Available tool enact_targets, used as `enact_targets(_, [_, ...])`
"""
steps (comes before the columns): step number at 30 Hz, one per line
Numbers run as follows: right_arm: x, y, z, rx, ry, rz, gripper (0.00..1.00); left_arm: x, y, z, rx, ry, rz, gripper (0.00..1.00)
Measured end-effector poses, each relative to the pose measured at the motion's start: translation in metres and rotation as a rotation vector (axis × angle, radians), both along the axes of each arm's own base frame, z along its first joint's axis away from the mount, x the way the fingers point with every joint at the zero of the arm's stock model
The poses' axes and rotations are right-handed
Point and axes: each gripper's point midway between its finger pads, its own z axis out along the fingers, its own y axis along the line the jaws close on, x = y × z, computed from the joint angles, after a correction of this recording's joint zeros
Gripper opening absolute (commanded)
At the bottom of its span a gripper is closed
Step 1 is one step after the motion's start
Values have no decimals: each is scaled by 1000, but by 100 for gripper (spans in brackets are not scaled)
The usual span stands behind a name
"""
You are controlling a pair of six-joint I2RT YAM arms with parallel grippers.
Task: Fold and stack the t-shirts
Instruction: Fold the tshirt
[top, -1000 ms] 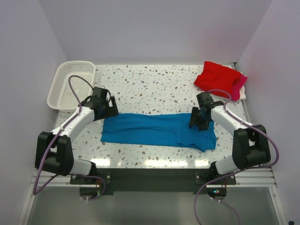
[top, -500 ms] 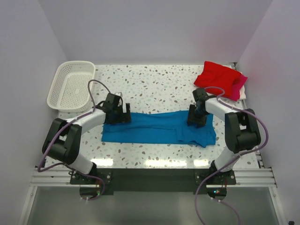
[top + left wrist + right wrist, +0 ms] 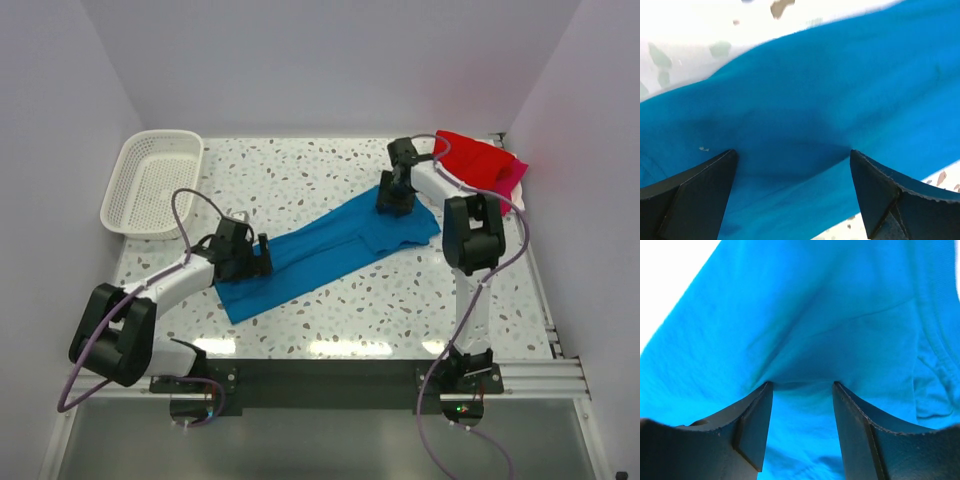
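In the left wrist view the blue t-shirt [image 3: 805,100] fills most of the frame, so we see only part of its outline, and the left fingers [image 3: 690,200] are cut off at the bottom. Between the right fingers [image 3: 752,430] the cloth puckers, but we cannot see their hold inside the fold. From above, the right fingers hide under their own wrist. Beyond them, the magenta-pink t-shirt [image 3: 508,178] shows only an edge beneath the red t-shirt [image 3: 465,158]; the white thing [image 3: 518,203] under both is too small to name.
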Motion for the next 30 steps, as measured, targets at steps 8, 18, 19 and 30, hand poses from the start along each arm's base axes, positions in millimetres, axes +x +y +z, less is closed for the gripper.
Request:
enact_targets(8, [90,76,10,68,-182,77,57,-43,-3,3,19,120,-37,100])
enact_targets(18, [63,88,19,101,-191,104,69,-28,-12,57,-16,62,-33,100])
enact_targets(19, [56,86,22,106,-186,107,70,-27,-13,57,-18,62,-36,100])
enact_targets(30, [20,93,44,145,-193,145,70,-49,-14,5,-5,204,-95,100])
